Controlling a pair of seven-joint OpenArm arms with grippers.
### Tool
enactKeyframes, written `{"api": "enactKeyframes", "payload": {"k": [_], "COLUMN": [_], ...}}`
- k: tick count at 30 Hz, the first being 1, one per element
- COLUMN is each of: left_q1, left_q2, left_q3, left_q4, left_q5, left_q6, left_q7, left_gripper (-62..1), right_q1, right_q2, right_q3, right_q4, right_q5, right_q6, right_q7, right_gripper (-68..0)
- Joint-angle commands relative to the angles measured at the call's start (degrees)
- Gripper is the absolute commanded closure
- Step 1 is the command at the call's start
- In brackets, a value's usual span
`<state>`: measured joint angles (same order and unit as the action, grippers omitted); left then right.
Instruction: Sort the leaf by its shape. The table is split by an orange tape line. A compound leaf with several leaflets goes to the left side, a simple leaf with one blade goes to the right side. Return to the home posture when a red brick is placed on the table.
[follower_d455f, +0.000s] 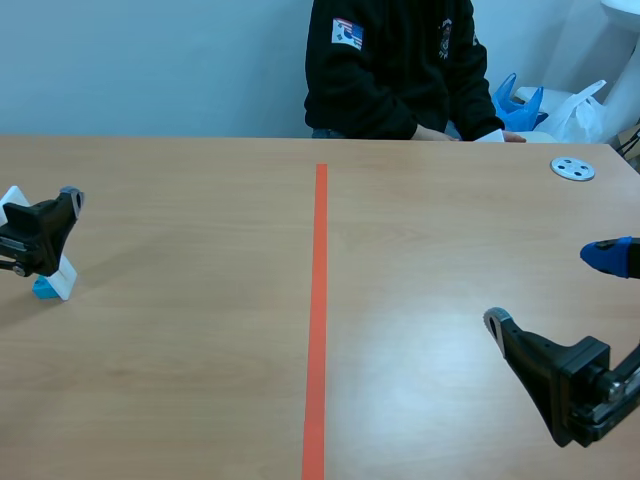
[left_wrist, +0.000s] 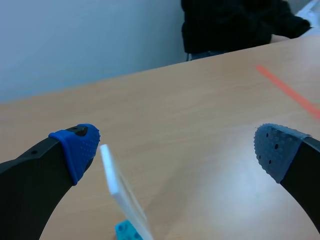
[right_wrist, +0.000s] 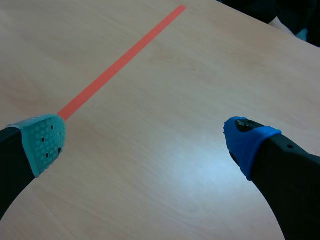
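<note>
The left gripper is wide open and holds nothing. A white card leans on a blue base, just beside the gripper's blue pad. I cannot tell if a leaf is on the card. The right gripper is wide open too and holds nothing. It is over the desk, right of the orange line. A person sits across.

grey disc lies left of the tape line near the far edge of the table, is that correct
No. The grey disc lies right of the tape line, not left, near the far edge of the table. The scene view shows it.
</note>
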<state>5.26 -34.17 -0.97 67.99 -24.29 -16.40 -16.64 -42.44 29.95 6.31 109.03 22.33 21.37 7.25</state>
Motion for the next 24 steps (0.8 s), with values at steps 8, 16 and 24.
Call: {"api": "enactKeyframes", "payload": {"k": [8,16,24], "left_q1": [13.4,22.9,28.1], "left_q2": [-0.1,2.2,4.8], "left_q3": [-0.6,-0.2,1.6], "left_q4": [21.5,32.7,35.5], "left_q5": [-0.3,-0.4,-0.4], "left_q6": [-3.8,-5.1,-5.9], "left_q7": [5.4,13.4,13.7], "left_gripper": [-62.3,-62.3,-62.3], "right_q1": [0.5,0.5,0.5], "right_q2": [0.0,0.0,0.0], "right_q3": [0.5,0.5,0.5], "right_q4": [1.0,1.0,1.0], "right_q5": [0.4,0.4,0.4], "right_q6": [-0.4,-0.4,-0.4], "right_q7": [0.8,0.6,0.6], "right_gripper": [-67.9,-67.9,-67.9]}}
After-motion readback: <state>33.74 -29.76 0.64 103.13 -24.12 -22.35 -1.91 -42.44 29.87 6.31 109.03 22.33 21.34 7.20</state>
